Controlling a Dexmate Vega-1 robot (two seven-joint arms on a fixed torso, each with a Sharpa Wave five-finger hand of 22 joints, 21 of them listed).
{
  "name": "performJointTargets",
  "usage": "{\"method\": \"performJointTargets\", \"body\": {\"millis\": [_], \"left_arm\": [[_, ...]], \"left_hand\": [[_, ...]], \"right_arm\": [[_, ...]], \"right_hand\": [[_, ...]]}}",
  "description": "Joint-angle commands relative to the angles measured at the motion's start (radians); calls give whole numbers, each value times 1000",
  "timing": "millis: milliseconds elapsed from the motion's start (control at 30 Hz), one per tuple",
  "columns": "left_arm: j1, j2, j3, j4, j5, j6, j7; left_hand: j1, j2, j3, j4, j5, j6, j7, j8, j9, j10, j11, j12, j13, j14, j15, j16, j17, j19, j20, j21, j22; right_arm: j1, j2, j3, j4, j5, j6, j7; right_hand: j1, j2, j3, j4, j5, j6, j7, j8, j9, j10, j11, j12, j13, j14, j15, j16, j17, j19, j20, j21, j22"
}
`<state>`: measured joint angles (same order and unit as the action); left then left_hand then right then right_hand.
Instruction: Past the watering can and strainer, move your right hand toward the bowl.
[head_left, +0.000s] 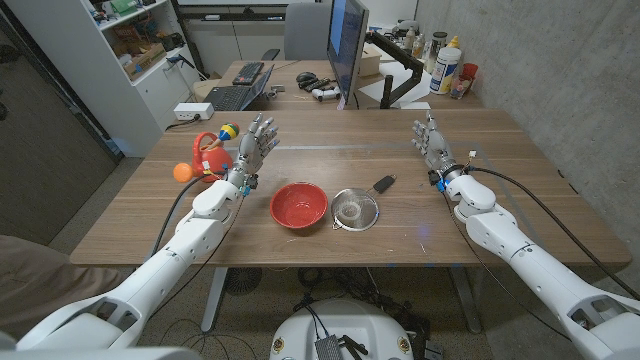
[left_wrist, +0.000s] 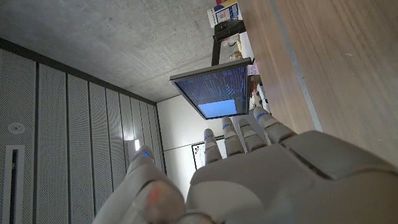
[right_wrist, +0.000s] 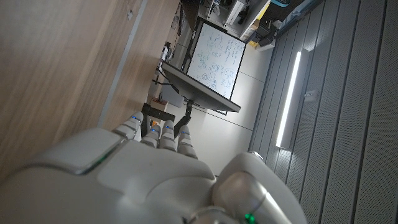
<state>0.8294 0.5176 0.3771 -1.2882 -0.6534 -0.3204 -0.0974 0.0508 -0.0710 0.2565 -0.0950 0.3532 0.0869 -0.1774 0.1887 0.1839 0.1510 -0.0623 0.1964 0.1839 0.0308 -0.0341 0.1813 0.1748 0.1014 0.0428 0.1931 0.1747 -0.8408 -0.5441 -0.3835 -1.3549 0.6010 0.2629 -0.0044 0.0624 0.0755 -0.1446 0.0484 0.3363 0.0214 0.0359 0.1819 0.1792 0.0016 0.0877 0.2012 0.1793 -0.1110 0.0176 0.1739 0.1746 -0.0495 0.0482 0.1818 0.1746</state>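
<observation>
One red bowl (head_left: 298, 204) sits near the table's (head_left: 500, 135) front edge, round and glossy, with nothing visible inside. The metal strainer (head_left: 354, 208) is just beside it, black handle angled away. The red watering can (head_left: 208, 154) stands to the left of the left hand (head_left: 256, 141). Right hand (head_left: 432, 138) is well apart from the bowl, fingers released, holding nothing; left hand likewise. Both wrist views catch a monitor (left_wrist: 214, 91) beyond the fingers (right_wrist: 163, 134); from the head, bowl and strainer.
</observation>
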Motion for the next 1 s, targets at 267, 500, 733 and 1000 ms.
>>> {"method": "performJointTargets", "body": {"millis": [267, 500, 733, 1000], "left_arm": [[-20, -8, 2, 40, -8, -13, -32], [-23, -10, 1, 48, -9, -15, -34], [-22, -14, -4, 52, -21, -14, -39], [-25, -14, -4, 60, -14, -21, -37]], "left_hand": [[-1, -8, 1, -1, 4, -7, -5, 1, 4, -5, -2, 0, 3, -5, -40, 1, 4, -5, -1, 1, 4], [-1, -8, 0, -1, 4, -9, -5, 1, 4, -5, -2, 0, 3, -5, -41, 1, 4, -4, -1, 1, 4], [-9, -11, -6, 2, 3, -4, -4, 4, 4, -2, 0, 2, 3, -4, -40, 3, 5, -4, 0, 2, 4], [-26, -17, -17, 10, 2, -1, -3, 5, 4, -8, -3, 0, 3, -4, -40, 4, 6, -5, 0, 2, 5]], "right_arm": [[-37, -73, -19, -134, -111, -53, -77], [-47, -89, -20, -172, -139, -69, -99], [-51, -100, -25, -204, -192, -82, -139], [-49, -131, -40, -252, -259, -124, -159]], "right_hand": [[4, 7, -7, 4, 6, -4, 1, 7, 5, -12, -4, 3, 5, -26, -1, 1, 3, -23, -2, 3, 3], [5, 8, -6, 5, 6, -4, 1, 7, 5, -13, -8, 3, 5, -33, -4, 0, 3, -27, -4, 3, 3], [8, 10, -4, 4, 6, 1, -5, 10, 5, -8, -19, 6, 5, -33, -11, 3, 3, -20, 10, 8, 3], [13, 10, -2, 1, 7, 8, -11, 13, 5, -5, -25, 8, 5, -32, -17, 4, 2, -15, 18, 10, 2]]}}
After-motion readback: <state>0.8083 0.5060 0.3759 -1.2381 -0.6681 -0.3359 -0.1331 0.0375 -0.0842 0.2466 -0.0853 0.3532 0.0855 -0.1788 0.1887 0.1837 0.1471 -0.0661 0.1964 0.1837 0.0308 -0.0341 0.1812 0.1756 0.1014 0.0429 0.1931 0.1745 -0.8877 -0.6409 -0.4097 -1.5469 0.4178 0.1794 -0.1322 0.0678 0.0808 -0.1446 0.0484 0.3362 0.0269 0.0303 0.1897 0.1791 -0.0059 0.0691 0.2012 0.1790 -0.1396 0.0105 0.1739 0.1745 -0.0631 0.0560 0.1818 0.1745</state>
